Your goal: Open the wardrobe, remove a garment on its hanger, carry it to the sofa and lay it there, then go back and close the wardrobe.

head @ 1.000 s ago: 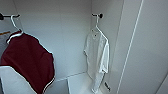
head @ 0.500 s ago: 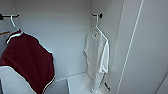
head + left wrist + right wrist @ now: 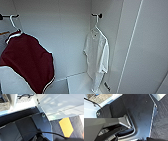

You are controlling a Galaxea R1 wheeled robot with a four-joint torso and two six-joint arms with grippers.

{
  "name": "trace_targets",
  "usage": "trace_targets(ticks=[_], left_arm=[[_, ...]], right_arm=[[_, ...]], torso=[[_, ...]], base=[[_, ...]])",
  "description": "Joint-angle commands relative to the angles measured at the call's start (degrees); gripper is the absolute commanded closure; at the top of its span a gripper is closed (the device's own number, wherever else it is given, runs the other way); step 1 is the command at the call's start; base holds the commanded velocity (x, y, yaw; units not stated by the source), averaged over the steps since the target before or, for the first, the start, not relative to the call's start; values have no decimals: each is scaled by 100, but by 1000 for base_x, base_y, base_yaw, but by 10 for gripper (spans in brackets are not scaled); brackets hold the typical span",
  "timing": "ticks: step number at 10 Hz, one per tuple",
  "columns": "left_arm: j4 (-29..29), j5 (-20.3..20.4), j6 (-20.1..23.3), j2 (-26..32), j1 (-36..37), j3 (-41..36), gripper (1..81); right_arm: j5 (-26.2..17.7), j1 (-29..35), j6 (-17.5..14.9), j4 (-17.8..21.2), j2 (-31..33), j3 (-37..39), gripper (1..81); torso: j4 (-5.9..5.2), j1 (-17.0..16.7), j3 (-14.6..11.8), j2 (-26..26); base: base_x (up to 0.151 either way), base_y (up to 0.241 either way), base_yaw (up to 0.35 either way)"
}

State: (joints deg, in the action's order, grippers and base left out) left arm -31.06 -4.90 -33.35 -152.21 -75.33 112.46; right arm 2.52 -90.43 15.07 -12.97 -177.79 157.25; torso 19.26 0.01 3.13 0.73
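Only my left gripper has moved since earlier: we face the open wardrobe (image 3: 140,45), where the white shirt (image 3: 96,55) hangs by its hanger (image 3: 96,28) from a hook for reaching; tool state we cannot tell.

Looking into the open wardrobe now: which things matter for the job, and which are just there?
Job: wardrobe, door open; white shirt; its white hanger on the right wall hook.
Not job: maroon top with white trim; its hanger on the left.
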Motion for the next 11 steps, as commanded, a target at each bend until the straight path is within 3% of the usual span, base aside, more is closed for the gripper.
trace_targets(ticks=[1,2,3,5,6,9,11], left_arm=[[40,-1055,-49,596,795,-356,10],[109,-1311,127,507,961,-347,10],[549,-1653,770,394,1120,-339,10],[2318,-1646,2616,445,1410,-347,10],[2743,-1654,3000,524,1611,-434,10],[2719,-1619,3072,577,1998,-558,10],[2763,-1048,3001,665,2096,-1068,10]], right_arm=[[-314,240,-4,-56,-58,-38,10],[-314,240,-4,-56,-49,-37,10],[-314,240,-4,-56,-49,-37,10],[-314,231,-4,-56,-58,-46,10],[-314,231,-4,-65,-58,-46,10],[-313,249,-4,-56,-66,-46,10],[-314,266,-4,-56,-66,-46,10]], torso=[[0,0,0,0],[0,-1,0,0],[0,-1,0,0],[0,-1,0,0],[0,0,0,0],[2,0,2,0],[2,2,2,0]], base=[[0,0,0],[0,0,0],[0,0,0],[0,0,0],[0,0,0],[0,0,0],[0,0,0]])
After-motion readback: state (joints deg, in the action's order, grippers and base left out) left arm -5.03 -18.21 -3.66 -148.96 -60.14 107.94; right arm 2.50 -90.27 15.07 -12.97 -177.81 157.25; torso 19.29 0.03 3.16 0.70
